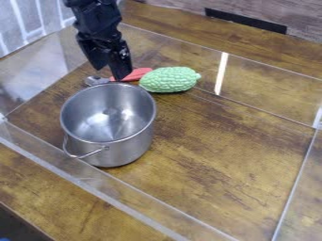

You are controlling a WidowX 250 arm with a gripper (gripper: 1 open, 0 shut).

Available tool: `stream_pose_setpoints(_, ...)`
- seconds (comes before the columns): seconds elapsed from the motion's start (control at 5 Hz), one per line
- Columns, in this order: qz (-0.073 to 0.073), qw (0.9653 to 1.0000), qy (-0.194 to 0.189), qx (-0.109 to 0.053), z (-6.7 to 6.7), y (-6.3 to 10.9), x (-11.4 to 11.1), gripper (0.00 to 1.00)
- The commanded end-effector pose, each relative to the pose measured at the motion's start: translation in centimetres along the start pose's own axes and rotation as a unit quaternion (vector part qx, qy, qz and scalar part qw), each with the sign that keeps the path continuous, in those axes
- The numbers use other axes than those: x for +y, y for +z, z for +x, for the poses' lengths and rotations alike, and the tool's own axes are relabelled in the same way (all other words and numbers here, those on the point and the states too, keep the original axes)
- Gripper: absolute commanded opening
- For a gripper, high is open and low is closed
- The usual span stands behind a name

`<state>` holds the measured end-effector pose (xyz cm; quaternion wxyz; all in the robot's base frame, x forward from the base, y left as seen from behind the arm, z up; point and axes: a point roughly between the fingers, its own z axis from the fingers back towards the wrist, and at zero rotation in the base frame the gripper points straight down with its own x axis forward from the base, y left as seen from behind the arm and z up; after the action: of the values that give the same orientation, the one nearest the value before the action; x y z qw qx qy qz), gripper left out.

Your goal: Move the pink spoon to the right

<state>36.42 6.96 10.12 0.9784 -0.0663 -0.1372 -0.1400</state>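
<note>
Camera view, sole angle. Pink spoon lies on the desk behind the steel pot, its visible reddish part just beside the left end of the bumpy green vegetable. Dark tool hangs over that same spot, at the pot's far rim. We take its jaws to be spread wide, nothing seen between them; the fingertips themselves blur into dark shapes.

Risks, as we judge them. Pot rim first: the tool is near it, and a descent slightly too far toward us could catch the steel and shove or tip the pot. Vegetable second: with the jaws this wide, one finger could land on its bumpy end, roll it, or pinch it along with the spoon. Third, the spoon is slim and probably slick plastic; a grip off its middle could let it swivel or slip out. Part of it is hidden from us by the tool, so we cannot tell how it lines up with the jaws.

Later hazard: the vegetable blocks the direct way right. A low drag would likely push it along; we would want a clear lift first.
</note>
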Motion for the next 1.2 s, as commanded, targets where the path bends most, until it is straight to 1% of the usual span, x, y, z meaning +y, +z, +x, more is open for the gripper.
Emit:
stream_pose_setpoints(0.0, 0.020, 0.9986, -0.011, -0.047, 1.9, 3.6, -0.2, 1.00)
stream_pose_setpoints(0.4, 0.020, 0.9982, 0.017, -0.054, 2.1, 2.0, -1.7, 1.00)
stream_pose_setpoints(0.6, 0.014, 0.9988, 0.002, -0.048, 1.5, 1.7, -0.8, 1.00)
stream_pose_setpoints(0.8, 0.007, 0.9990, -0.013, -0.042, 0.9, 1.5, 0.1, 0.00)
stream_pose_setpoints(1.0, 0.006, 0.9991, -0.010, -0.041, 0.9, 0.4, 0.7, 0.00)
